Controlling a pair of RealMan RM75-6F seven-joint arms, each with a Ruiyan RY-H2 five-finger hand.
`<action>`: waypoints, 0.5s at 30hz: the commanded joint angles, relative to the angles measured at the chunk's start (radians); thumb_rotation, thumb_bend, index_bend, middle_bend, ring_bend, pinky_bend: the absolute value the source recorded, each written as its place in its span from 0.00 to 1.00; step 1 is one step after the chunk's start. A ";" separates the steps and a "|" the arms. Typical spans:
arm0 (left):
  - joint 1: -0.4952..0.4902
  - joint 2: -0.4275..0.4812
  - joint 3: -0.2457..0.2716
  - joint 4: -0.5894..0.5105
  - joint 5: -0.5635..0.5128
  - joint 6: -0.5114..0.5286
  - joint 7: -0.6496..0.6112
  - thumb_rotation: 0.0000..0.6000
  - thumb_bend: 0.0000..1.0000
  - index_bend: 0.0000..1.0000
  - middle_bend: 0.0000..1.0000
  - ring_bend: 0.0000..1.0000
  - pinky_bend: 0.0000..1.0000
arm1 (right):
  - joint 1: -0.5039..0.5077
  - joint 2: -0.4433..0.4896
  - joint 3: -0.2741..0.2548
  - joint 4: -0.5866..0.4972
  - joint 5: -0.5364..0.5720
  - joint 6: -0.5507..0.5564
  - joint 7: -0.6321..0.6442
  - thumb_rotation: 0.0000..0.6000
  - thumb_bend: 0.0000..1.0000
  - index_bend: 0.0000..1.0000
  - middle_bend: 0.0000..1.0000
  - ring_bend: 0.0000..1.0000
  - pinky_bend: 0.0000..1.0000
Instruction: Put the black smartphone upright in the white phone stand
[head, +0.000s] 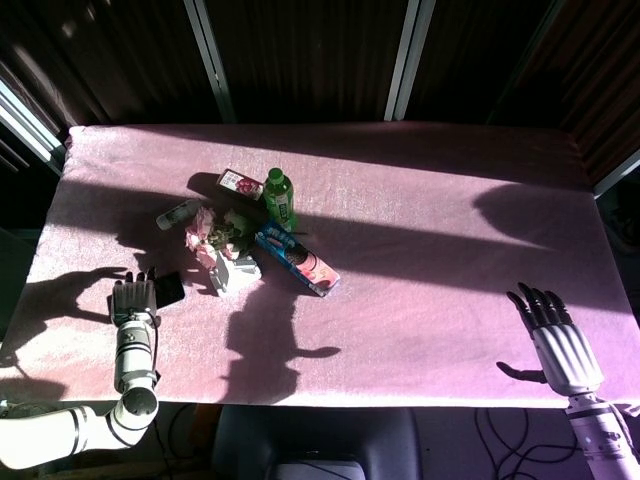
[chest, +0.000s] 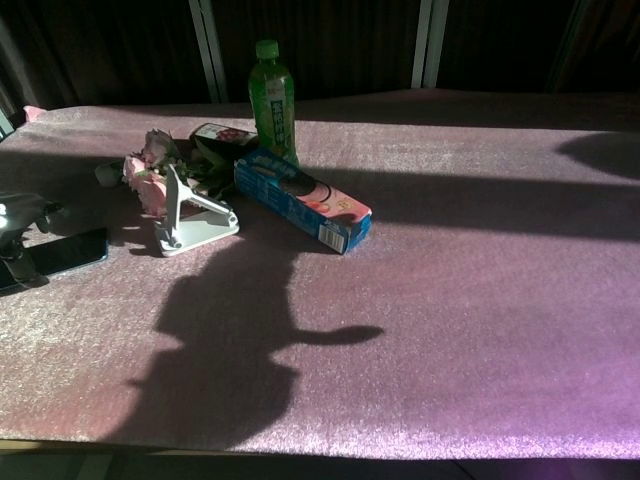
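The black smartphone (head: 171, 290) (chest: 68, 251) lies flat on the pink cloth, left of the white phone stand (head: 233, 270) (chest: 192, 222). The stand is empty and sits beside a bunch of flowers. My left hand (head: 133, 298) (chest: 16, 226) is over the phone's left end with its fingers stretched out, covering that end. I cannot tell whether it touches the phone. My right hand (head: 555, 335) hangs with spread fingers and nothing in it over the table's near right corner, far from the phone. It does not show in the chest view.
Behind and right of the stand are pink flowers (head: 211, 232), a green bottle (head: 280, 198) (chest: 272, 100), a blue snack box (head: 297, 260) (chest: 303, 199), a small dark packet (head: 240, 184) and a small tube (head: 178, 213). Hard shadows cross the cloth.
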 joint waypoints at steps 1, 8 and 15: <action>-0.013 -0.004 -0.001 0.023 -0.023 -0.025 0.001 1.00 0.26 0.09 0.16 0.08 0.21 | 0.000 0.000 -0.001 -0.001 0.000 -0.001 -0.001 1.00 0.21 0.00 0.00 0.00 0.00; -0.034 -0.019 0.003 0.079 -0.041 -0.054 -0.003 1.00 0.26 0.13 0.20 0.09 0.22 | 0.001 0.002 0.000 0.000 0.000 0.000 0.002 1.00 0.21 0.00 0.00 0.00 0.00; -0.049 -0.032 0.008 0.130 -0.074 -0.075 0.004 1.00 0.27 0.16 0.23 0.10 0.22 | 0.001 0.003 0.001 0.000 0.004 -0.002 0.003 1.00 0.21 0.00 0.00 0.00 0.00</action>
